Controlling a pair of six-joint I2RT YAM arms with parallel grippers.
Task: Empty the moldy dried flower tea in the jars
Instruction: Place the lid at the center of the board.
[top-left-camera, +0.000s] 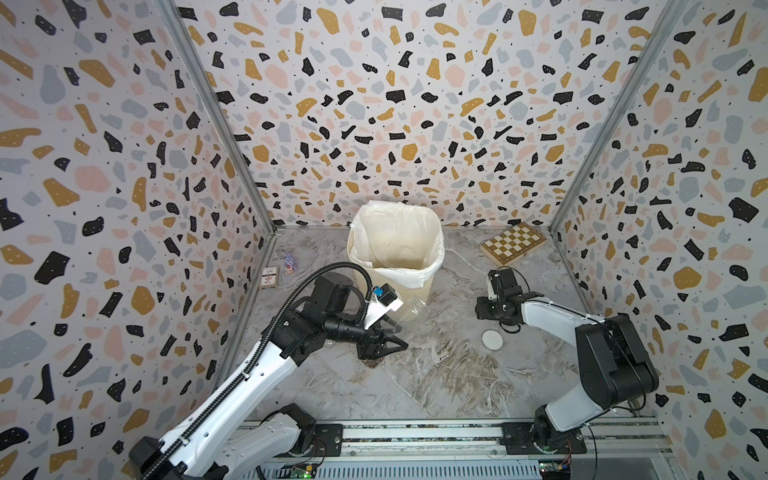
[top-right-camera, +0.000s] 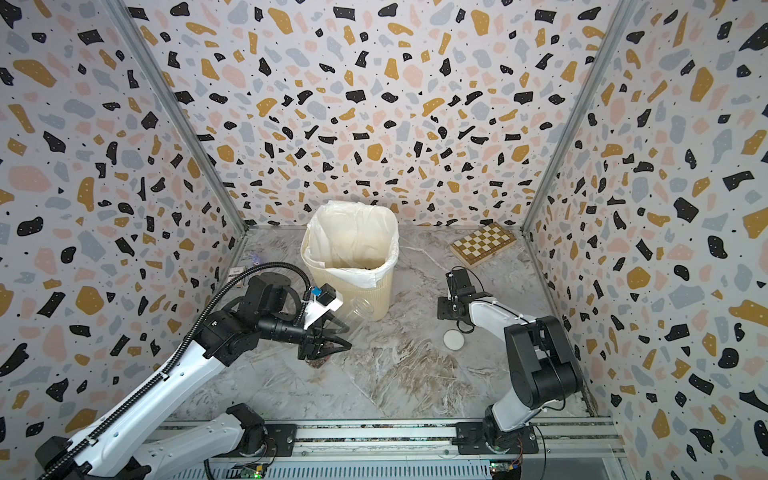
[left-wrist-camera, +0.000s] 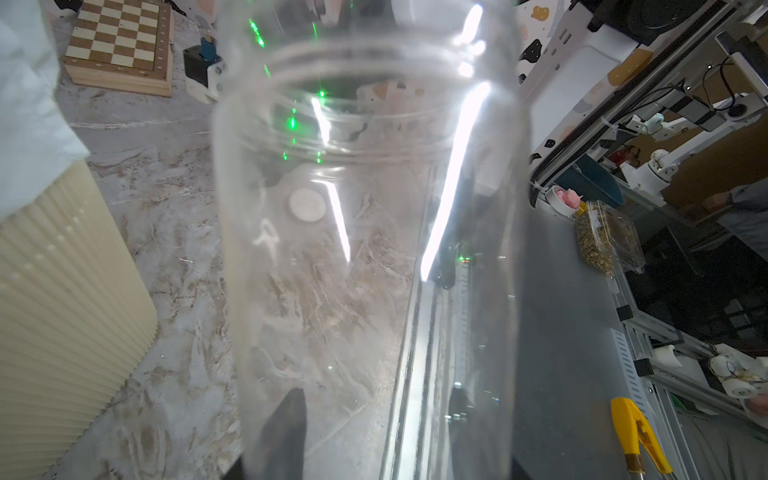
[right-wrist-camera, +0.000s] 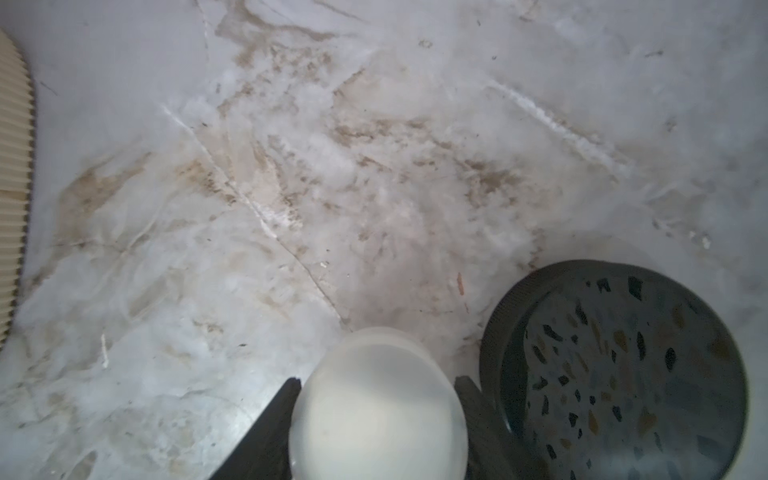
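Your left claw (top-left-camera: 400, 337) clamps a clear jar (top-right-camera: 360, 309) beside the bin (top-left-camera: 419, 286); your right claw (right-wrist-camera: 376, 381) pinches a pale lid (right-wrist-camera: 378, 419).

**Stereo overhead, one per wrist**

Both top views look down from high at the front toward the back wall (top-left-camera: 374, 104), sharing the whole marble tabletop (top-left-camera: 436, 374). The left wrist camera peers closely through a clear jar (left-wrist-camera: 365, 291) toward the chessboard (left-wrist-camera: 120, 45). The right wrist camera faces the marble from near, past what seems a whitish cap (right-wrist-camera: 378, 407).
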